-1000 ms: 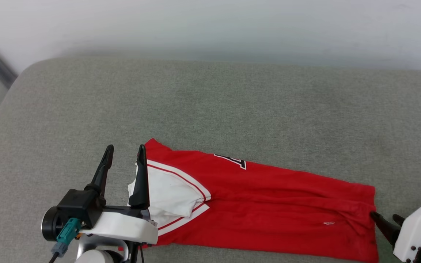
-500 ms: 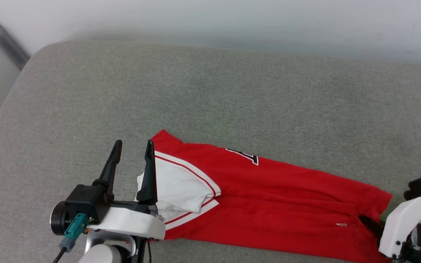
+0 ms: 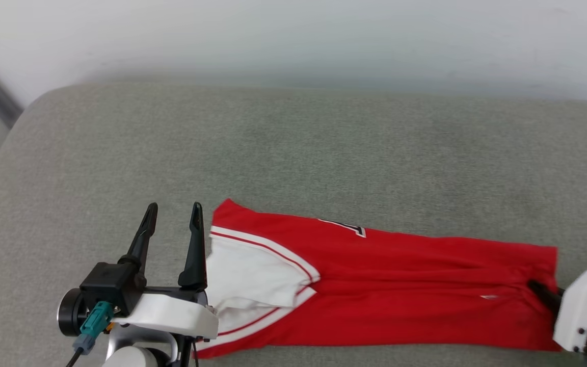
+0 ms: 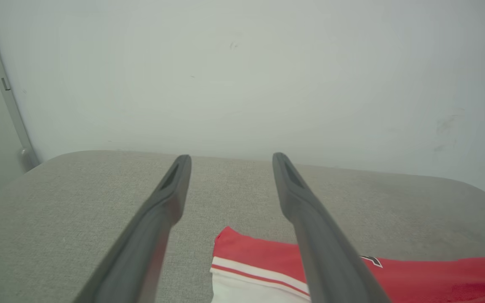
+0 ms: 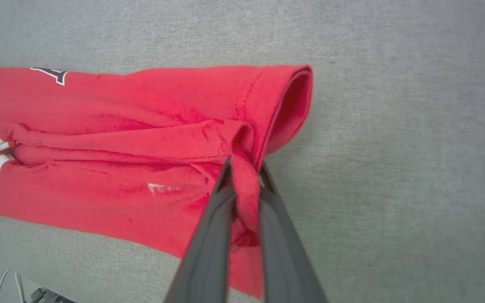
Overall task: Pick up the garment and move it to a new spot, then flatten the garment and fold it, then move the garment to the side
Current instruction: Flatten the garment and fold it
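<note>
Red jersey (image 3: 400, 285) lies folded lengthwise on the grey padded surface (image 3: 293, 153), near its front edge.

Risk: the right claw has only a narrow pinch of hem. A pull could slip it free or bunch the layers.

Right claw (image 5: 244, 166): closed on that hem fold.

Left claw (image 3: 174, 206): wide open, empty, just beside the white sleeve panel (image 3: 252, 275).

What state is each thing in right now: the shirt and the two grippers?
Shirt: folded into a long strip on the grey cushion, right end pinched up.
Left gripper: open, empty, by the shirt's white-trimmed end.
Right gripper: shut on the shirt's right end.
</note>
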Robot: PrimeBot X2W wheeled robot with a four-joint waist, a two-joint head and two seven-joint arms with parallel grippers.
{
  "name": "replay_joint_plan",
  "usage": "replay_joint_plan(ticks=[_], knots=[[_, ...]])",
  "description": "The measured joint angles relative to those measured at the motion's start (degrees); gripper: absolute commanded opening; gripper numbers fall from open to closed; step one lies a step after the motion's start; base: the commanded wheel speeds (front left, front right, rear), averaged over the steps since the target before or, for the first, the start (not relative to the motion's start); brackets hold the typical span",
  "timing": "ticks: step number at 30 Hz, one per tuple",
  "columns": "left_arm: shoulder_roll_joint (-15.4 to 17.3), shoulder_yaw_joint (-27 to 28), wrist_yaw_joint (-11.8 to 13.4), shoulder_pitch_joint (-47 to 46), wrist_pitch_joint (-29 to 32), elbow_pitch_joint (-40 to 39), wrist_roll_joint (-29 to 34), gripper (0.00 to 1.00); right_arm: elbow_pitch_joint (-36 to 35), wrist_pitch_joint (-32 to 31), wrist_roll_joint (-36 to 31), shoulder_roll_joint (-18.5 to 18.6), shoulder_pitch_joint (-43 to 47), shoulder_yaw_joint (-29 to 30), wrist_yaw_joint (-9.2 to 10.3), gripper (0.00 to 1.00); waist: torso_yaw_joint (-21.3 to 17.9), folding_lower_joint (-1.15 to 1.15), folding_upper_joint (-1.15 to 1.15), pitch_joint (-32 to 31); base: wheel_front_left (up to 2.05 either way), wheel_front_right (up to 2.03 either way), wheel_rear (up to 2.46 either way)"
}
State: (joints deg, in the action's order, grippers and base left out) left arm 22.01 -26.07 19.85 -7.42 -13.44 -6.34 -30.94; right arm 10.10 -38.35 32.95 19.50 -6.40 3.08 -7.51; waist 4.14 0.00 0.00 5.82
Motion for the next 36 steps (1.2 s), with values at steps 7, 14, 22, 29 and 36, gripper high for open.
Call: replay_joint_plan(ticks=[7,14,22,29,36], knots=[[0.79,0.2,0.79,1.33,0.45,-0.85,-0.08,1.0,-1.22,-0.69,-1.92,1.86,3.49,8.36,0.0,0.0,-2.38,0.0,0.0,-1.06,0.0,0.0,0.0],[1.0,-0.01,0.99,1.96,0.73,-1.34,-0.16,1.0,-3.64,-2.01,-1.38,0.21,5.75,17.58,0.01,0.0,-3.34,0.0,0.0,-1.91,0.0,0.0,0.0],[1.04,-0.48,1.04,1.87,1.2,-1.56,-0.24,1.0,-5.14,-11.39,18.98,-11.88,2.59,16.79,0.01,0.0,-2.54,0.0,0.0,-1.75,0.0,0.0,0.0],[0.93,-1.09,1.05,1.17,1.68,-1.96,-0.23,1.0,-4.31,-17.68,31.95,-15.78,0.6,10.85,0.01,0.0,-0.7,0.0,0.0,-0.93,0.0,0.0,0.0],[0.19,-1.98,0.51,-0.78,2.05,-1.19,-0.22,1.0,0.05,-14.35,36.55,-16.37,-3.91,0.26,0.01,0.0,1.82,0.0,0.0,0.34,0.0,0.0,0.0]])
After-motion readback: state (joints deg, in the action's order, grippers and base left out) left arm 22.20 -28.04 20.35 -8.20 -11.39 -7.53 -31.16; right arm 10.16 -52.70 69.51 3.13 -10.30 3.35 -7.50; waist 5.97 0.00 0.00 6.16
